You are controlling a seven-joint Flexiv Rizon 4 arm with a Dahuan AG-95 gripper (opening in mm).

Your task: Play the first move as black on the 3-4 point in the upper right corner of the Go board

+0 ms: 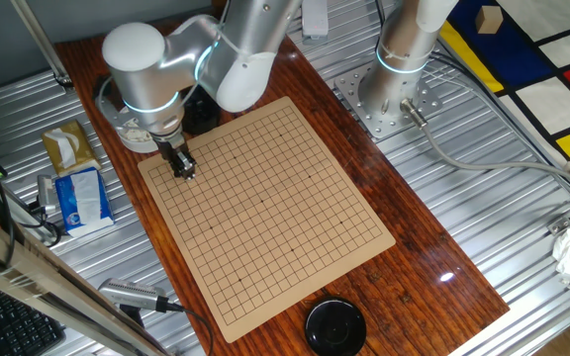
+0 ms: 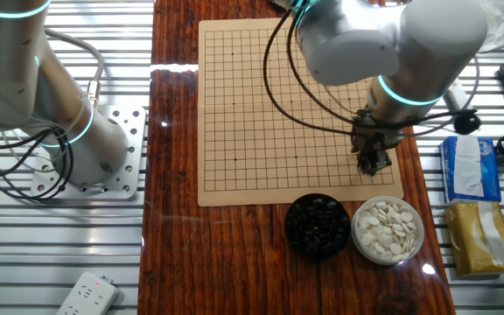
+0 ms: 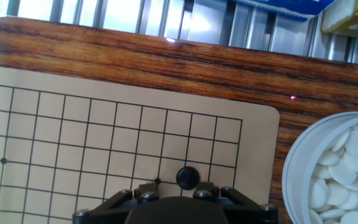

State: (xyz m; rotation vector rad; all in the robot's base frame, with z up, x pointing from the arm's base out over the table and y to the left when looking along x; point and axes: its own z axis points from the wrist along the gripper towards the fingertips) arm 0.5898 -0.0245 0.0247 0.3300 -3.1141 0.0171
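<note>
The tan Go board (image 1: 265,208) lies on the wooden table. My gripper (image 1: 184,170) is down at the board's corner nearest the stone bowls, and it also shows in the other fixed view (image 2: 373,164). In the hand view a black stone (image 3: 187,177) lies on an intersection one line right of the corner star point (image 3: 158,181). It sits just ahead of my fingers (image 3: 143,190), with board showing on its left side. The jaws stand slightly apart and do not clamp it. The bowl of black stones (image 2: 318,225) and the bowl of white stones (image 2: 388,230) stand beside that corner.
A black bowl lid (image 1: 335,326) lies at the near end of the table. Tissue packs (image 1: 79,196) lie on the metal surface left of the board. A second arm's base (image 1: 389,94) stands at the back right. A power strip (image 2: 86,293) lies off the table.
</note>
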